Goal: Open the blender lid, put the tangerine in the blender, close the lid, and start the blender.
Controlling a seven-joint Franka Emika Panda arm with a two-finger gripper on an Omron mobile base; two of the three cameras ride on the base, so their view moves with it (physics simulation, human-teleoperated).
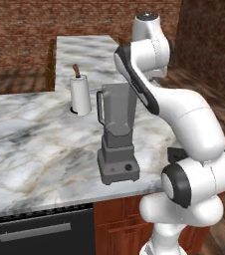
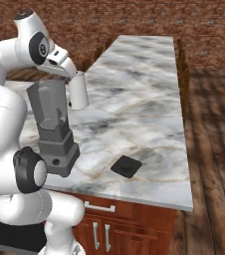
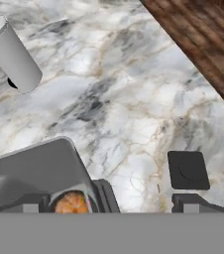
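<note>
— Where is the tangerine [image 3: 71, 203]?
— Down inside the blender [image 1: 117, 134], which stands near the front edge of the surface [image 1: 30, 144].
— And the blender lid [image 2: 126, 166]?
— Off, flat on the surface beside the blender, near the front edge.
— The jaws?
— Spread wide, holding nothing, above the open jar.

The counter [image 1: 35, 144] is white marble veined with grey and faint tan streaks. The blender [image 1: 117, 134] is grey, its jar a paler translucent grey over a darker base; the base carries a small dark button. The lid [image 2: 126, 166] is dark grey-black with a darker centre. The tangerine [image 3: 71, 203] is bright orange with paler mottling. The paper-towel roll [image 1: 80, 94] is white on a brown spindle. The wall [image 1: 59, 17] is red-brown brick, the floor [image 2: 214, 129] dark brown planks, the cabinets [image 2: 129, 229] reddish wood with silver handles.
</note>
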